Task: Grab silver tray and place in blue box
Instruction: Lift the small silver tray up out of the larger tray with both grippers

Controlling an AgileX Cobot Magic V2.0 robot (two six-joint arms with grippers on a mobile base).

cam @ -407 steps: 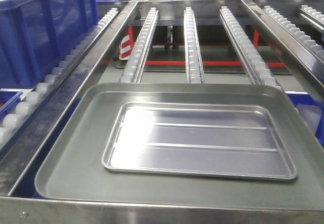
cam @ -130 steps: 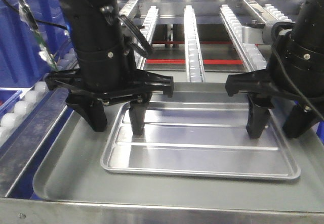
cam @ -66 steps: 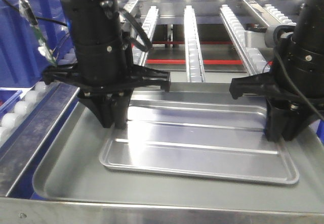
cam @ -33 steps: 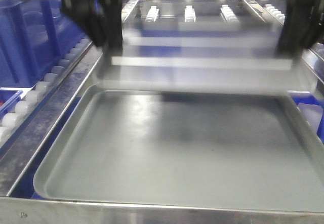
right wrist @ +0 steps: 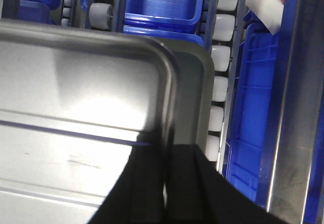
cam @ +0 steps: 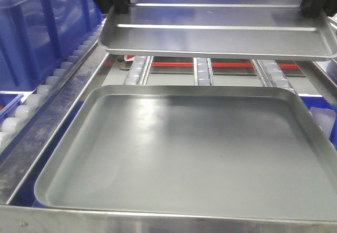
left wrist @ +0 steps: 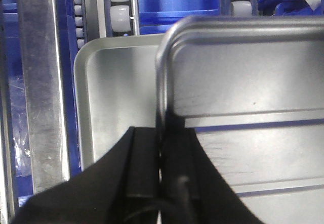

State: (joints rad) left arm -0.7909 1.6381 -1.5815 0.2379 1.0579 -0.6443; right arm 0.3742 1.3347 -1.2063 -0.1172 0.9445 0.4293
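Observation:
The silver tray (cam: pixel 216 33) hangs level in the air near the top of the front view, well above the larger grey tray. My left gripper (cam: pixel 117 1) is shut on its left rim and my right gripper (cam: pixel 314 4) is shut on its right rim. In the left wrist view the black fingers of the left gripper (left wrist: pixel 161 133) pinch the thin rim of the silver tray (left wrist: pixel 243 82). The right wrist view shows the right gripper (right wrist: pixel 164 150) clamped on the rim of the silver tray (right wrist: pixel 76 97). The blue box (cam: pixel 37 33) stands at the left on the roller track, beside the raised tray.
The large dull grey tray (cam: pixel 184 154) lies below on the conveyor frame. Roller rails (cam: pixel 202 72) run away behind it, and a roller track (cam: pixel 31 107) runs along the left. Small blue bins (right wrist: pixel 162 1) sit under the rails. A metal edge (cam: pixel 158 220) borders the front.
Both grippers went from open around the silver tray's rims to shut on them. They then lifted the tray off the grey tray up to the top of the view.

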